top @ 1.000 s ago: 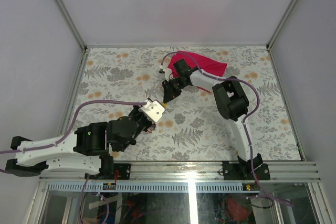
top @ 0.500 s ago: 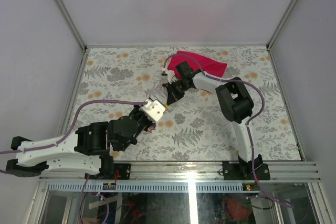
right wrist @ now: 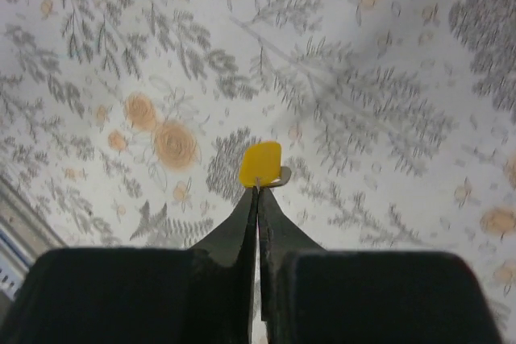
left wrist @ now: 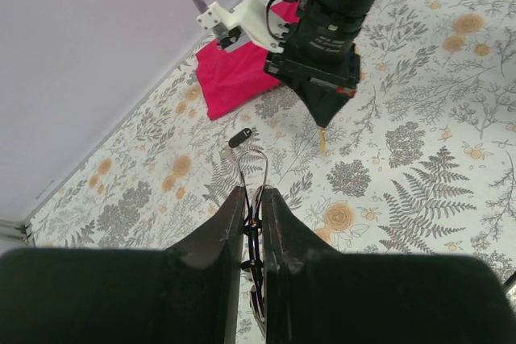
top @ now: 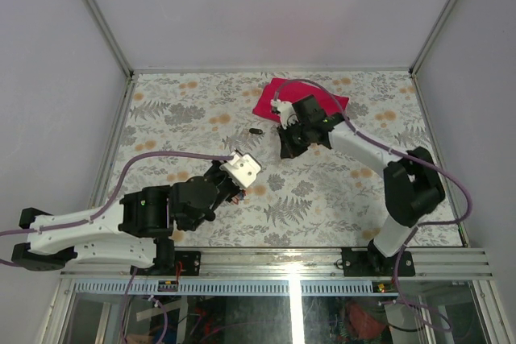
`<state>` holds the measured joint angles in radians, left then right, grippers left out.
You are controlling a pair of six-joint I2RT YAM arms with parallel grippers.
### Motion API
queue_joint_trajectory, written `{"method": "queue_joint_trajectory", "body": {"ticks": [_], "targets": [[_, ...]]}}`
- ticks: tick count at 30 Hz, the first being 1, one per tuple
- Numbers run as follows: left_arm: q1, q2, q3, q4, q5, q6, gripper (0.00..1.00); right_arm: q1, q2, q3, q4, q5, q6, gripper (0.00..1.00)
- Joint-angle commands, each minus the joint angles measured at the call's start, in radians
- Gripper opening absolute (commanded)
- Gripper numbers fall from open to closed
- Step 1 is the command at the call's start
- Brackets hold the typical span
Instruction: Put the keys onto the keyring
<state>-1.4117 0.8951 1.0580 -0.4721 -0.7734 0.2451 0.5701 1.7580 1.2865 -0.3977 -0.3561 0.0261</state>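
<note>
left fingers pinching the thin silver keyring over the floral tabletop, right fingers clamped on a yellow key, well apart from the ring, small black object lying beside the magenta cloth

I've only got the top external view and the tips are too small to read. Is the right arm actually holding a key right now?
Observer: Yes. In the right wrist view the right end effector is shut on the yellow key, and the key's yellow head sticks out past the fingertips.
Operator: Okay, and does the left arm have the ring?
Observer: It does. In the left wrist view the left end effector is shut on the keyring, and a thin silver loop pokes out in front of the fingertips.
</note>
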Motion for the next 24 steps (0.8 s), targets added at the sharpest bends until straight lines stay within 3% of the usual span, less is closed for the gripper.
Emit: {"method": "queue_joint_trajectory", "body": {"ticks": [1,8,14,21,24], "targets": [[0.005,0.008,0.05,0.076,0.05,0.023,0.0,0.004,-0.222,-0.131,-0.013,-0.048,0.029,0.0],[0.004,0.036,0.066,0.102,0.131,0.064,0.0,0.003,-0.576,-0.261,0.089,-0.151,0.057,0.0],[0.006,0.07,0.075,0.148,0.215,0.136,0.0,0.004,-0.731,-0.25,0.069,-0.211,0.049,0.0],[0.006,0.107,0.114,0.159,0.353,0.172,0.0,0.004,-0.915,-0.335,0.199,-0.285,0.023,0.0],[0.005,0.113,0.129,0.156,0.394,0.173,0.0,0.004,-0.954,-0.305,0.158,-0.32,-0.018,0.0]]}}
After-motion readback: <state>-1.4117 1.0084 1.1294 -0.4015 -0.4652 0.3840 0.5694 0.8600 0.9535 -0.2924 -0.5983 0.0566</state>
